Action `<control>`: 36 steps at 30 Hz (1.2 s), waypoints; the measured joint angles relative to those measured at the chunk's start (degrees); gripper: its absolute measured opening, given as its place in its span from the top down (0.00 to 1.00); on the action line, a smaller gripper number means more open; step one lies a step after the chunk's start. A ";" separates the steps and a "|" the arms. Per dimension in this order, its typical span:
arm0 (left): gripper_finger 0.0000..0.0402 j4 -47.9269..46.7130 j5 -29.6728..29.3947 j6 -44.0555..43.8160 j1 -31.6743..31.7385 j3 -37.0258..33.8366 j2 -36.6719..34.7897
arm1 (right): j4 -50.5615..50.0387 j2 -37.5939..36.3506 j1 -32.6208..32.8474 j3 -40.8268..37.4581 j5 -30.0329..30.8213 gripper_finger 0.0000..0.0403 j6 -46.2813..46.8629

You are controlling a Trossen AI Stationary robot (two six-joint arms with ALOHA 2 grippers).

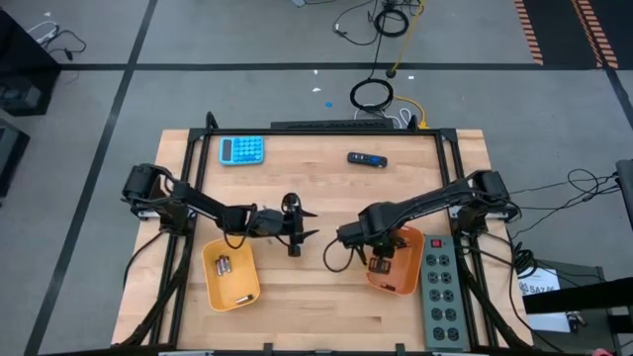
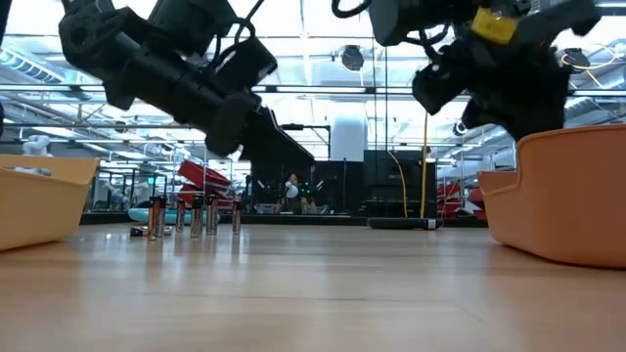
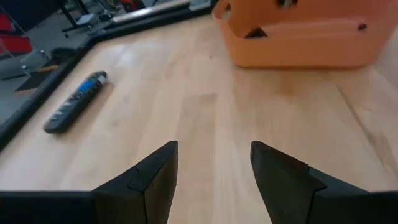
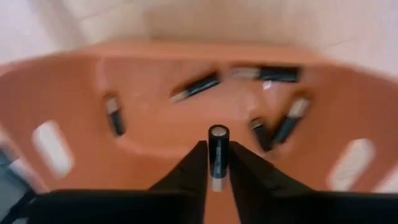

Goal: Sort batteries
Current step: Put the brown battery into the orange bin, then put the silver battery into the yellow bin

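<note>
We are holding the right tool [image 4: 217, 163] over the orange plastic tray on the right [image 1: 404, 284], its fingers pinching a small dark cylindrical battery [image 4: 217, 149] that stands upright between them. Five similar dark batteries [image 4: 194, 87] are lying scattered on that tray's floor below. The grip looks as if it is just beginning to loosen, though the battery is not yet free.

We are moving the left tool [image 1: 297, 229] near the middle of the light wooden counter [image 1: 316, 307], its fingers [image 3: 152, 177] spread wide with nothing between them. Several unsorted batteries [image 2: 196, 215] are standing upright in a small group on the counter in the low view. The yellow-orange tray on the left [image 1: 230, 274] is holding a few larger silvery cells.

What worries us is the release itself. Dropped upright, the battery may bounce off those already lying there and roll to the tray wall, or cling to one finger and fall askew. The left tool is also close to the standing group, so a careless approach could topple them and send them rolling across the counter.
</note>
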 joint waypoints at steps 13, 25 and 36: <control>0.47 -26.11 3.66 -5.83 5.99 0.02 -18.67 | 16.14 -16.45 -0.53 -4.08 26.46 0.67 -6.85; 0.47 -44.60 3.64 -14.92 12.28 2.62 -24.58 | 79.57 -27.38 -12.41 -35.72 28.57 0.72 -34.54; 0.47 -53.02 12.56 -19.52 20.93 5.29 -24.53 | 99.36 -26.54 -22.06 -42.69 28.00 0.73 -35.47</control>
